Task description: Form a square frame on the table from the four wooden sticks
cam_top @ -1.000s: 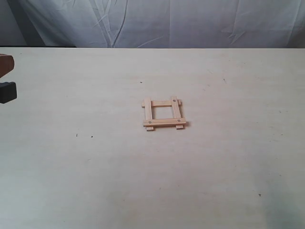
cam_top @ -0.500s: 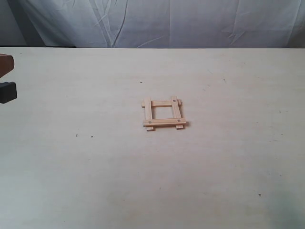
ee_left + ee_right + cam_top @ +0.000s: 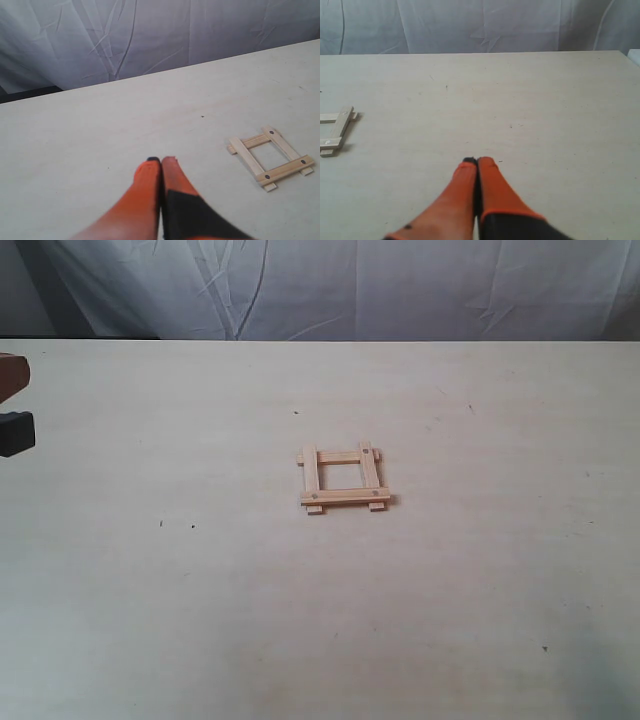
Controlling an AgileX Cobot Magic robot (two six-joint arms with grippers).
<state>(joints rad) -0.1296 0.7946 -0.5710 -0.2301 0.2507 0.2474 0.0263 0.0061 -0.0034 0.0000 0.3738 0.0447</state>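
Note:
The four wooden sticks lie overlapped at their corners as a small square frame (image 3: 344,479) near the middle of the pale table (image 3: 150,590). The same frame (image 3: 271,157) shows in the left wrist view, and one edge of it (image 3: 335,131) in the right wrist view. My left gripper (image 3: 161,160) is shut with nothing between its orange fingers, well apart from the frame. My right gripper (image 3: 478,161) is also shut and empty, far from the frame. In the exterior view only a dark and brown part of the left arm (image 3: 14,410) shows at the left edge; the right arm is out of that view.
A wrinkled white cloth backdrop (image 3: 330,285) hangs behind the table's far edge. A few tiny dark specks (image 3: 193,526) dot the surface. Wide bare tabletop surrounds the frame on all sides.

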